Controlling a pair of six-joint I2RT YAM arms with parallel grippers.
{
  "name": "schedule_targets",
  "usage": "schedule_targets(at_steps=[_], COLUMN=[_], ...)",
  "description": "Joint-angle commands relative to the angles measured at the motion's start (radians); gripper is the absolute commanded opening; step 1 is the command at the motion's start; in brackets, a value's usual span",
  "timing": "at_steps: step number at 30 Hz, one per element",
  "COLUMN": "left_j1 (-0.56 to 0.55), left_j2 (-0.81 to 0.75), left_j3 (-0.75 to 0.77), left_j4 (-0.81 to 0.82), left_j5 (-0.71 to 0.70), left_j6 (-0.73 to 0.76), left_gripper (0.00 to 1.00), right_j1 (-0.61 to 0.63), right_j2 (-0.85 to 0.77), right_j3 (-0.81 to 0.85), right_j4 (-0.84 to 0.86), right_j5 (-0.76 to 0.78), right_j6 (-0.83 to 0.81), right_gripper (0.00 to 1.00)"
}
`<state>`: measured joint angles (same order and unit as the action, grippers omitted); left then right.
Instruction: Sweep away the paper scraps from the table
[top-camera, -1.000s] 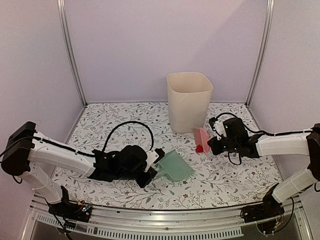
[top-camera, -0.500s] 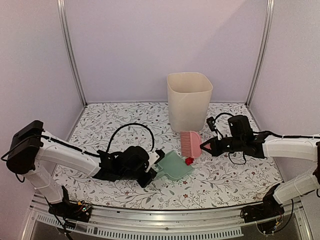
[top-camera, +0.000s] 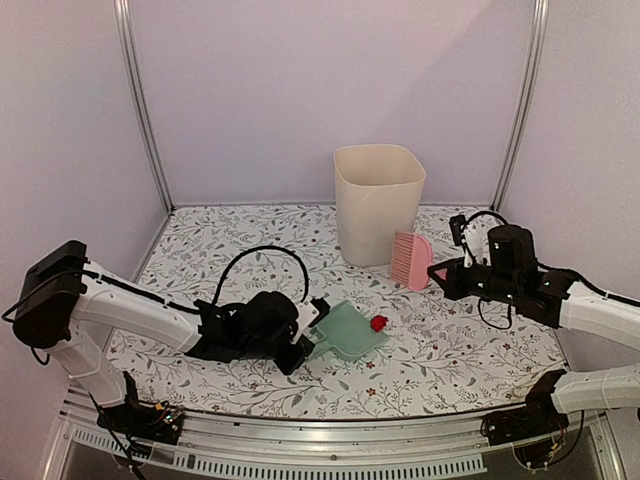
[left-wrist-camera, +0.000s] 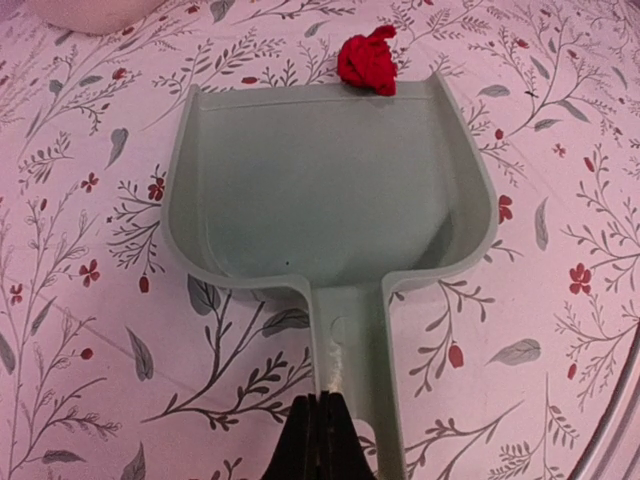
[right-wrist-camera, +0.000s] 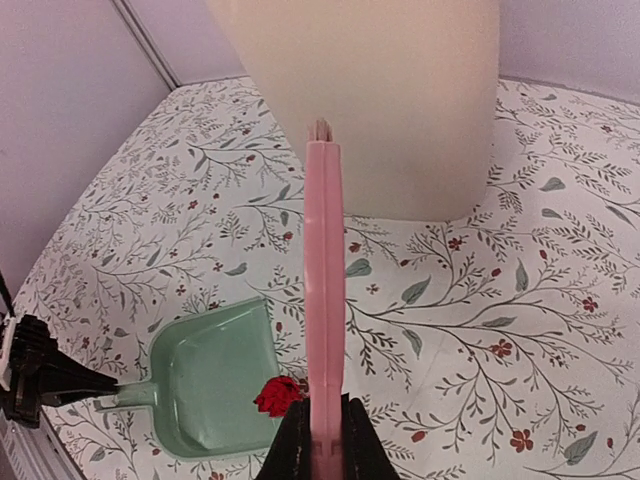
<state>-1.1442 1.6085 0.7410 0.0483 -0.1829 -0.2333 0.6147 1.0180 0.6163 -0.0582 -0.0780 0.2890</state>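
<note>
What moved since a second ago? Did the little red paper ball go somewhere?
The right gripper, shut on the brush, pushed the red paper ball left to the dustpan's front edge. Then it swung the brush back right, beside the bin. Nothing was grabbed or dropped. The left gripper, the dustpan it holds and the bin stayed put.

Straight ahead of your right claw (top-camera: 446, 273), the pink brush (top-camera: 410, 259) it clamps stands on edge, and the cream bin (top-camera: 378, 203) rises like a wall just beyond. To that claw's left, bare table (top-camera: 455, 335) is open as far as a red paper scrap (top-camera: 378, 323). Your left claw (top-camera: 300, 347) grips the green dustpan (top-camera: 350, 330), which fills the room ahead; the scrap sits at its lip.
</note>
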Motion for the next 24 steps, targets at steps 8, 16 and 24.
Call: schedule_targets(at_steps=[8, 16, 24], left_j1=[0.013, 0.014, 0.013], left_j2=[0.011, 0.011, 0.007], left_j3=[0.008, 0.005, 0.002], left_j4=[0.009, 0.005, 0.011], left_j5=[0.016, 0.014, 0.022], left_j6=[-0.002, 0.000, 0.000], left_gripper=[0.00, 0.00, 0.00], right_j1=[0.062, 0.148, 0.148], right_j2=[0.180, 0.172, -0.071], right_j3=[0.020, 0.009, 0.022], right_j4=[-0.072, 0.044, 0.006], right_j5=[0.019, -0.247, -0.192], right_j6=[-0.010, -0.033, 0.034], right_gripper=[0.00, 0.00, 0.00])
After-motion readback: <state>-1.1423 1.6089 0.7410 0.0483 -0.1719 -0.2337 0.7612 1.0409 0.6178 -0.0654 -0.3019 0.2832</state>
